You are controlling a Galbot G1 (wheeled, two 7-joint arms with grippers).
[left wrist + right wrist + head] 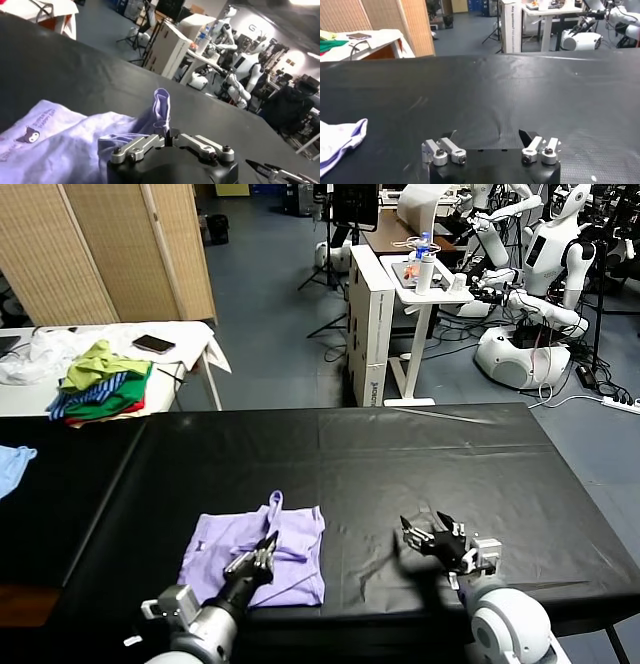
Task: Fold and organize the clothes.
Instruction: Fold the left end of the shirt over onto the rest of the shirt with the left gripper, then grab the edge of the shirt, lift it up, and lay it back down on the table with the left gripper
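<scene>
The clothes are one pale lavender T-shirt lying partly folded on the black table, near its front edge. In the left wrist view, a small dark print shows on the T-shirt. My left gripper sits over the shirt's middle, shut on a fold of its fabric; a lavender strip rises from the left gripper. My right gripper hovers low over bare tabletop to the right of the shirt. The right gripper is open and holds nothing, with the shirt's edge off to one side.
A pile of green, yellow, striped and red garments and a phone lie on a white table at the back left. A light blue garment lies at the far left. Other robots and a white desk stand behind.
</scene>
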